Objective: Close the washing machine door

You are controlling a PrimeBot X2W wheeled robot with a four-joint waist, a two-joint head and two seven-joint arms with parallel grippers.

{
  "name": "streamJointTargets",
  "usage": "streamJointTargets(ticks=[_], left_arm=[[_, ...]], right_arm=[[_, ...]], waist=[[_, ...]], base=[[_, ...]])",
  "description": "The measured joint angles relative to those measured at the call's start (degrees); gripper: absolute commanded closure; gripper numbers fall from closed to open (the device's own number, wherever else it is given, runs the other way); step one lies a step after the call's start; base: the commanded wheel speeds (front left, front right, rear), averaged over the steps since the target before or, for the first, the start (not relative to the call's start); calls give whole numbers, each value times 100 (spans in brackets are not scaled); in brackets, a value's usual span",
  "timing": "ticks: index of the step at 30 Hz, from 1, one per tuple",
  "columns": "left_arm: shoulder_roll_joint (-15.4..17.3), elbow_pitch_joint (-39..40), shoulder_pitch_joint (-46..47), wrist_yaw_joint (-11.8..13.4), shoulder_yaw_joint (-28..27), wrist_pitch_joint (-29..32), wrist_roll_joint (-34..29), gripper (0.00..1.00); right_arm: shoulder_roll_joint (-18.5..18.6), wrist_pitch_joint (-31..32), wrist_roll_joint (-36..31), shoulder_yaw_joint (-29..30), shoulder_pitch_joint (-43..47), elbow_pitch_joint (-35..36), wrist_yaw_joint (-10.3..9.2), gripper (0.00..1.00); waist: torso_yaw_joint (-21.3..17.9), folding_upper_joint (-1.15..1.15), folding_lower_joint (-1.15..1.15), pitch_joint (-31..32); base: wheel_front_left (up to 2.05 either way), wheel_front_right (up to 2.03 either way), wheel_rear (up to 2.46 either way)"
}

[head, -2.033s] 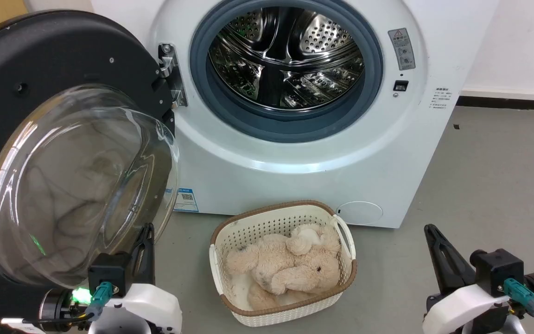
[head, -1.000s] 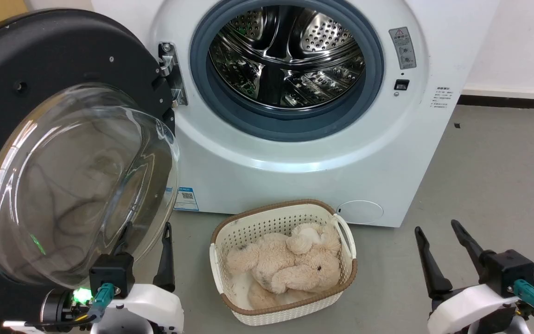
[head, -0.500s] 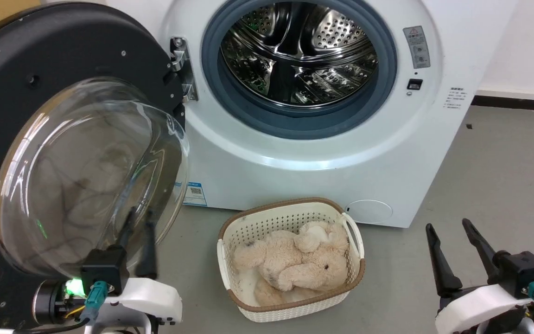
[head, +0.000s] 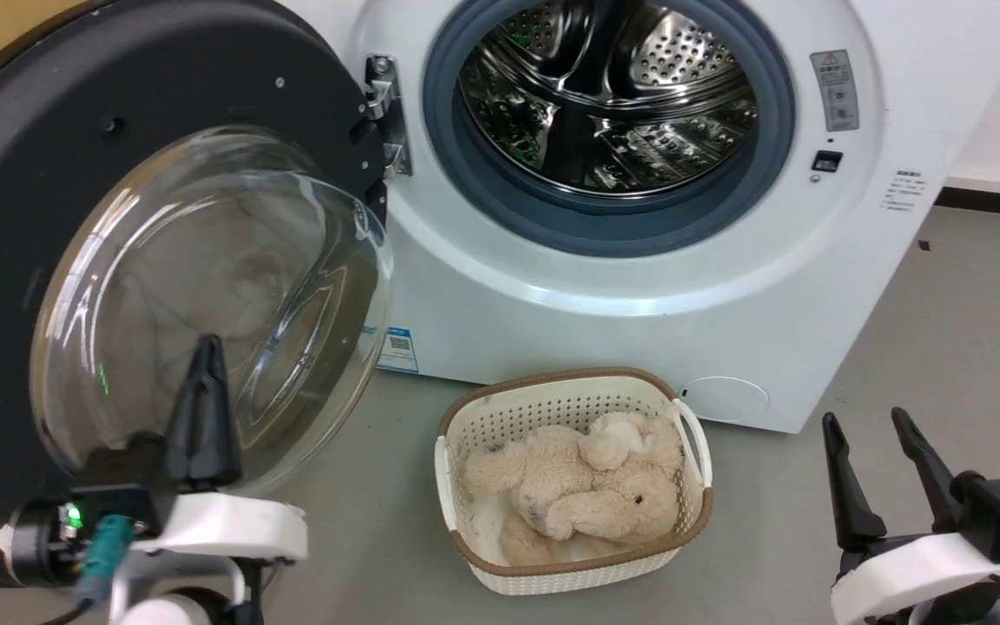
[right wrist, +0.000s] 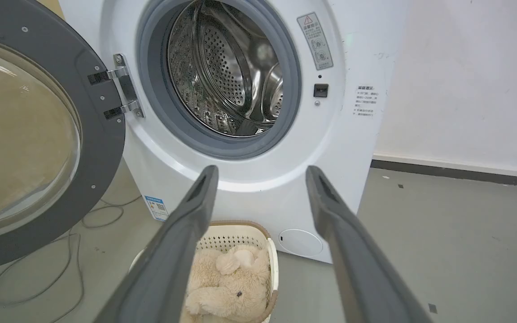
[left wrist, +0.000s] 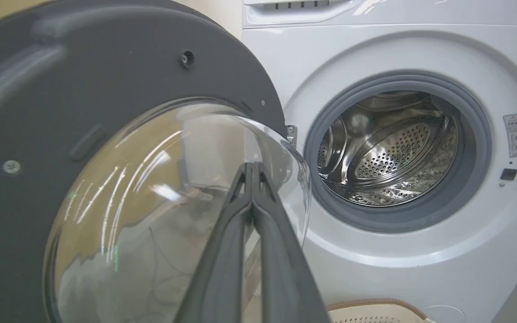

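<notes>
One wide black door (head: 57, 174) stands fully open to the left of the washing machine (head: 639, 286), hung on a hinge (head: 383, 104) at its right edge. It looks heavy and rigid, and its domed glass (head: 231, 260) slick and breakable, so I judge a flat push on the black rim, far from the hinge, best. My left hand (head: 207, 347) is pinched shut on nothing, in front of the glass. My right hand (head: 864, 418) is spread wide, empty, well apart.

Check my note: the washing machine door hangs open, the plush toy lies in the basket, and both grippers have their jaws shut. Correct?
Not both. The left gripper has its jaws shut, but the right gripper has its jaws open, as the right wrist view shows. The rest holds.
</notes>
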State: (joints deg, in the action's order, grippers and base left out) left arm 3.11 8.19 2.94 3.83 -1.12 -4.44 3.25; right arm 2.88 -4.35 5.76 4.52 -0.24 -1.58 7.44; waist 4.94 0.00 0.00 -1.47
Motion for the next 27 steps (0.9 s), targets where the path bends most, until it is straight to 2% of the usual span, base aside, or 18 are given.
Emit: streamJointTargets(ticks=[17, 23, 27], left_arm=[[-22, 380, 754, -601, -1205, -208, 820, 100], [90, 388, 1055, -689, -1538, -276, 1141, 100], [230, 86, 1324, -705, -1836, -308, 1616, 100]], right_arm=[[0, -200, 248, 219, -5, -122, 0, 0], [0, -285, 318, 304, -20, -166, 0, 0], [-1, -335, 341, 356, -27, -194, 0, 0]], waist=[[536, 0, 0, -126], [774, 0, 0, -184], [947, 0, 0, -213]], base=[[0, 0, 0], [0, 0, 0], [0, 0, 0]])
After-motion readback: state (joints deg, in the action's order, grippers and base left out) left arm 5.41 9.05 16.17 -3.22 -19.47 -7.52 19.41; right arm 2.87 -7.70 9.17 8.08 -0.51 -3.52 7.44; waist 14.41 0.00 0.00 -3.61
